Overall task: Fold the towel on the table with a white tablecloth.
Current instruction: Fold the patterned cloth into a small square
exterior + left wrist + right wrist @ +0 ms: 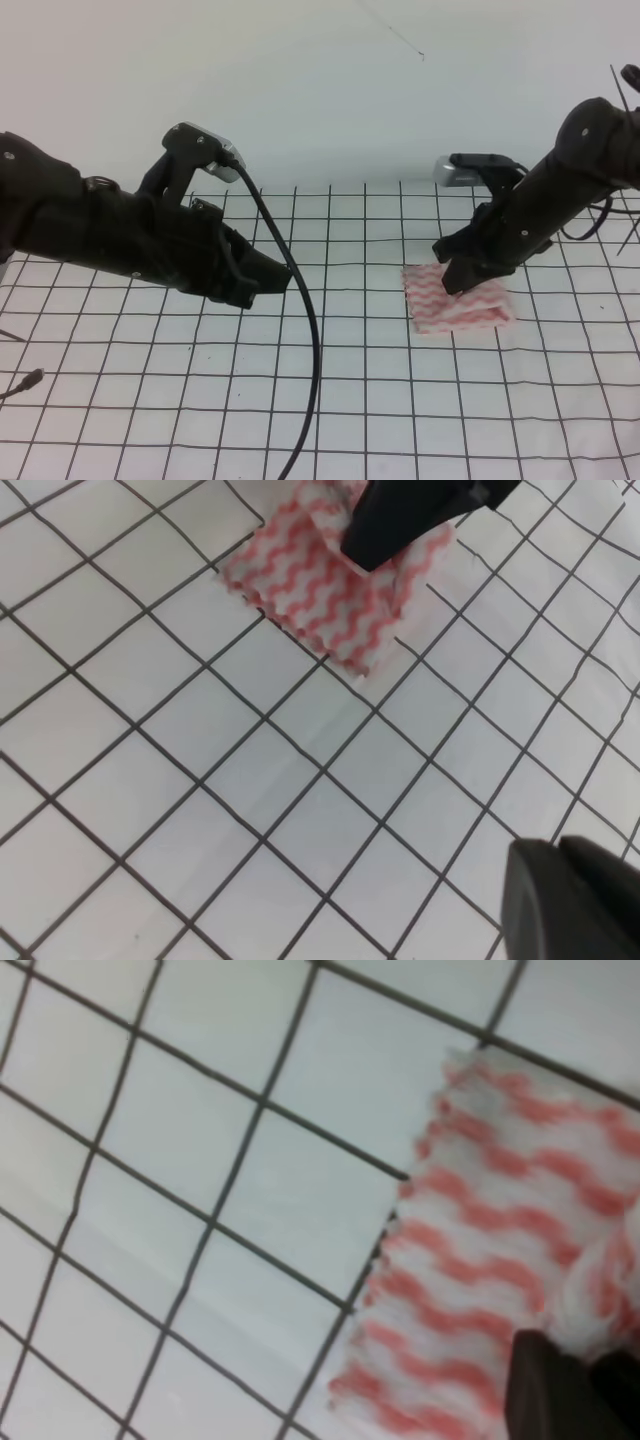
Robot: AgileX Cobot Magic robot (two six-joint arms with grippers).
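Note:
The towel [455,308], pink-red and white wavy stripes, lies folded into a small bundle on the white tablecloth [350,400] covering the table, right of centre. My right gripper [458,282] comes down on the towel's upper part. In the right wrist view the towel [470,1260] bunches up against the dark fingers [560,1395], which look shut on it. My left gripper [274,281] hovers shut and empty left of centre, well away from the towel. In the left wrist view the towel [320,595] lies at the top under the right gripper [400,520].
A black cable [310,340] hangs from the left arm down across the grid cloth to the front edge. A small cable end [25,383] lies at the far left. A plain white wall [320,80] closes the back.

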